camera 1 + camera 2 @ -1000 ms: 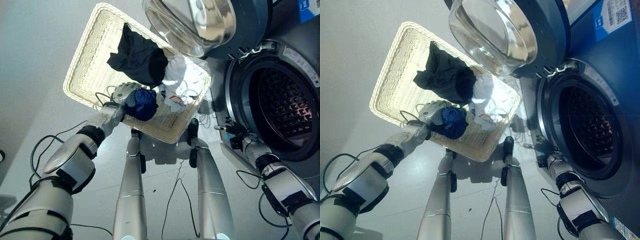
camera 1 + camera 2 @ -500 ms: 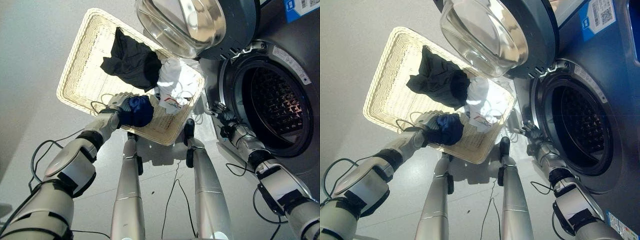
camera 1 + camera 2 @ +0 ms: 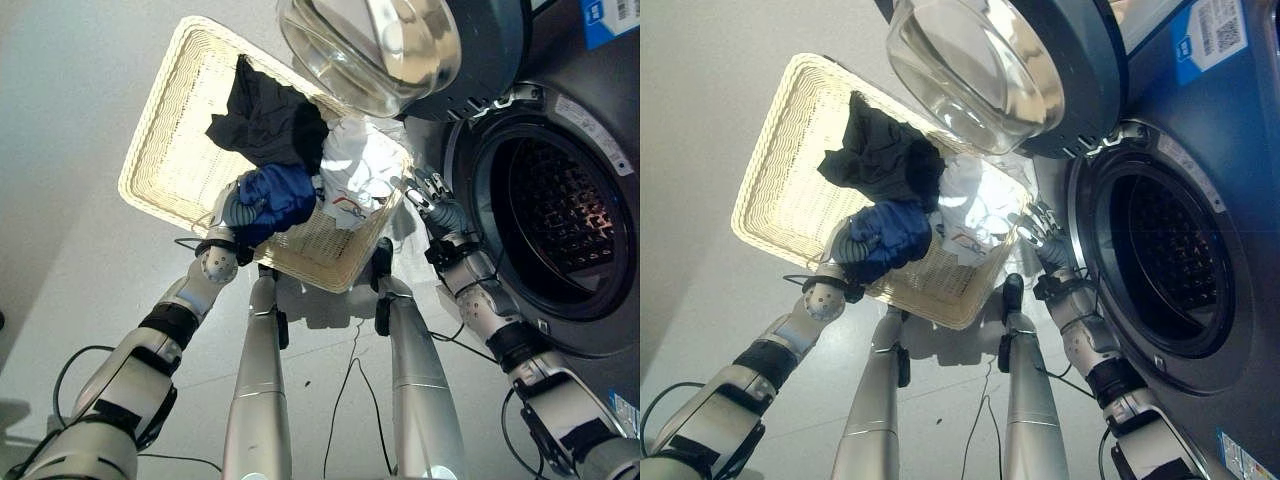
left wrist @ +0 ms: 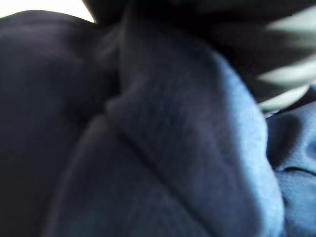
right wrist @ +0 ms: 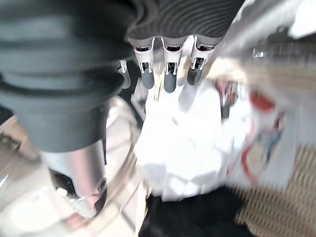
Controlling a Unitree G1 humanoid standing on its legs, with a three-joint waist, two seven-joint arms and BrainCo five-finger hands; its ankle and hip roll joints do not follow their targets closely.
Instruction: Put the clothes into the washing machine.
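Right hand moved to basket, fingers open, left hand gripping crumpled blue cloth

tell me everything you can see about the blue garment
The blue garment is a dark navy piece of soft, matte cloth, bunched into a rumpled wad with thick folds. The left hand is shut on it, fingers curled into the cloth, holding it over the near part of the wicker basket. It sits just in front of the black garment and beside the white garment. Whether it still touches the basket cannot be told.
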